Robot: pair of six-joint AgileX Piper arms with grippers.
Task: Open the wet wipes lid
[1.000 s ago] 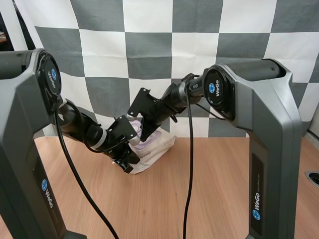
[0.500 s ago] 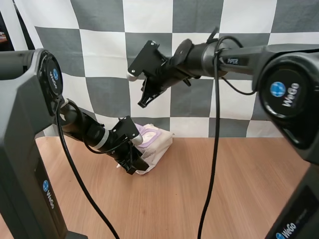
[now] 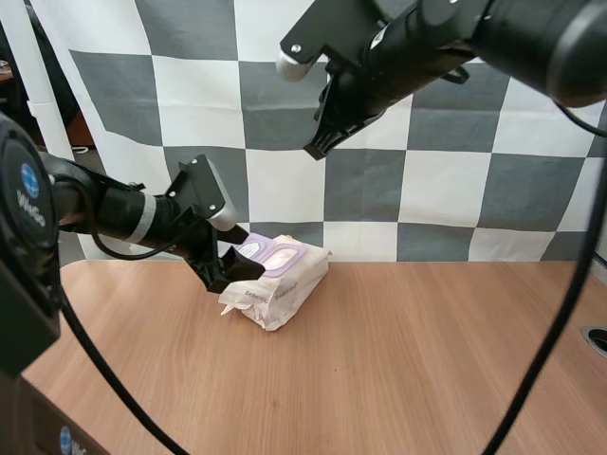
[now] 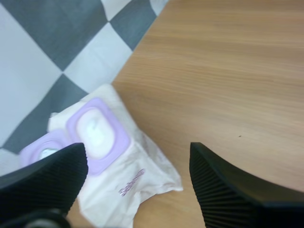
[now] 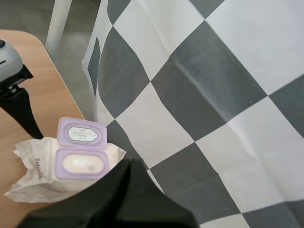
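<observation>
The white wet wipes pack lies on the table near the back edge. Its purple lid is flipped open toward the left, baring the purple-framed opening. My left gripper is raised over the table at the pack's left end by the lid, open. In the left wrist view its fingers stand wide apart over the pack, with nothing between them. My right gripper hangs high above the pack, shut. In the right wrist view its joined fingers form one wedge above the pack and the open lid.
The wooden table stretches bare in front of and to the right of the pack. A dark round fitting sits at the table's right edge.
My left gripper has opened and drawn back to the pack's left end. My right arm has risen from the pack to high above it. The lid now lies flipped open.
</observation>
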